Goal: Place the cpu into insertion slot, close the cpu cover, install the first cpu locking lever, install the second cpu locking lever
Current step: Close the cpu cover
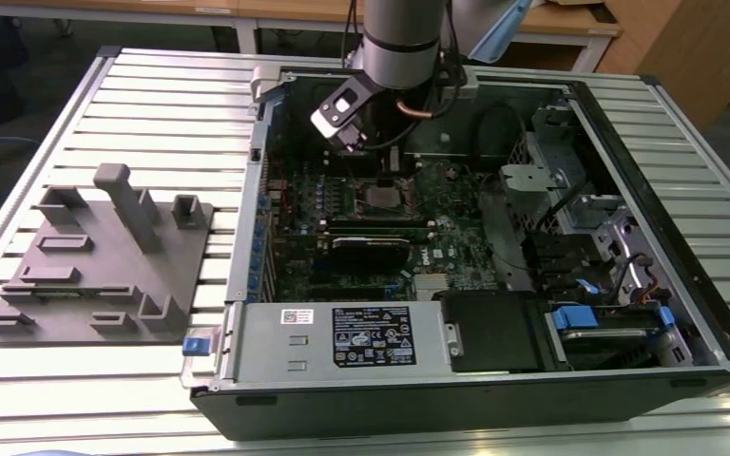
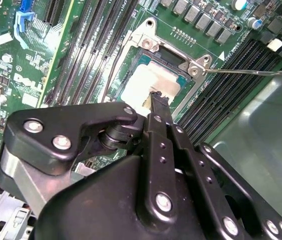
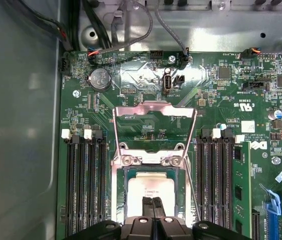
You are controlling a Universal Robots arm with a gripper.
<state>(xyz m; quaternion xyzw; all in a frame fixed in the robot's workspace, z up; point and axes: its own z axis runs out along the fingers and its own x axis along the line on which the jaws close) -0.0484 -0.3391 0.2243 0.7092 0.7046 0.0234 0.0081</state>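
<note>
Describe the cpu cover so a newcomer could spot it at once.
Inside the open computer case, look at the green motherboard. Between its two banks of long black memory slots sits the insertion slot with the cpu in it. The cpu cover is the thin silvery frame swung open from that slot's edge, alone in having a large central window showing board through it.

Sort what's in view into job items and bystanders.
Job: cpu, insertion slot, cpu cover swung open, locking lever, gripper over the cpu.
Bystanders: memory slots, coin battery, power-supply box, grey fixture block.
</note>
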